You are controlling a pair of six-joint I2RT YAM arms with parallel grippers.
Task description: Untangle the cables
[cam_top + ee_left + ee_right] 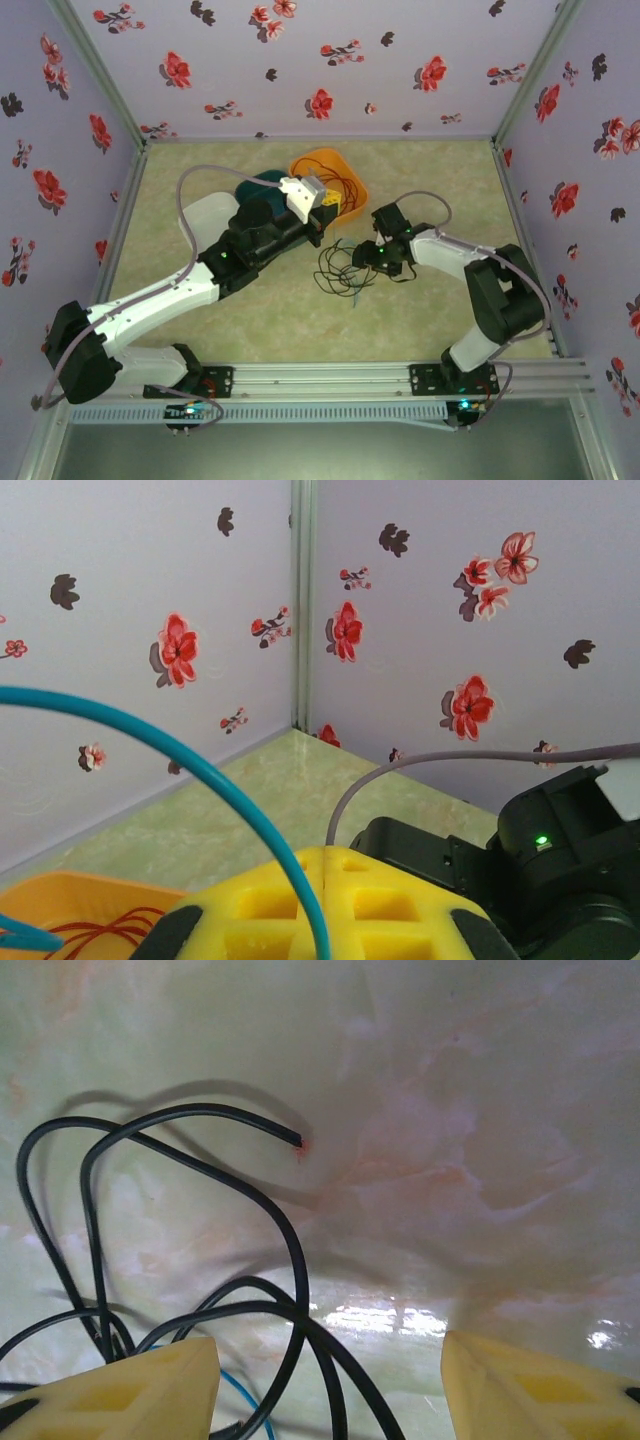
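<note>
Flowery walls (300, 60) are standing around the green desk (280, 320). Left end effector (325, 865) is pinching the blue cable (200, 764) tight. Right end effector (330, 1370) is hanging half open over the black cables (298, 1260) lying on the desk. Pulling blue hard now could be tightening their knot.

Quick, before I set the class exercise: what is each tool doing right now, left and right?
Left tool: closed on the blue cable.
Right tool: open, holding nothing, over the black cable.
</note>
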